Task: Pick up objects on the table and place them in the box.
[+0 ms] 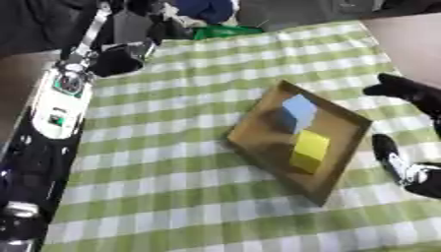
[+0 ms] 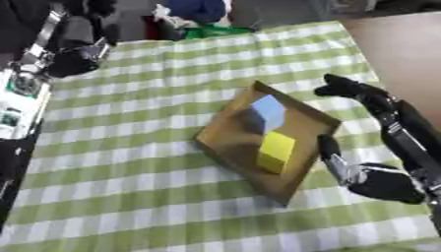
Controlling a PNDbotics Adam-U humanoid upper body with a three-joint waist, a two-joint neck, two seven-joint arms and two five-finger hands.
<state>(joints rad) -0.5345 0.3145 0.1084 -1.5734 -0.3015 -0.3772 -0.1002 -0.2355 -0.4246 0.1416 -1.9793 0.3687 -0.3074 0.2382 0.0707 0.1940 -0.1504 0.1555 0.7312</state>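
- while the right hand (image 2: 366, 172) sits just beside the box's (image 2: 226, 135) right rim, its fingers are spread open and hold nothing.
- inside the box lie a yellow block (image 2: 277, 151) and a blue block (image 2: 268, 112), side by side.
- box rests on the green-checked worktop (image 2: 129, 147).
- left hand (image 1: 116, 59) shows top left; its fingers cannot be made out.

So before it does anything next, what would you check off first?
1. Blue block inside the box: ok.
2. Yellow block inside the box: ok.
3. Right hand holding nothing, fingers spread beside the box's right side: ok.
4. Left hand free: cannot tell, its fingers cannot be made out.
5. More objects left on the checked cloth: none visible around the box.
6. Box lying flat: ok.
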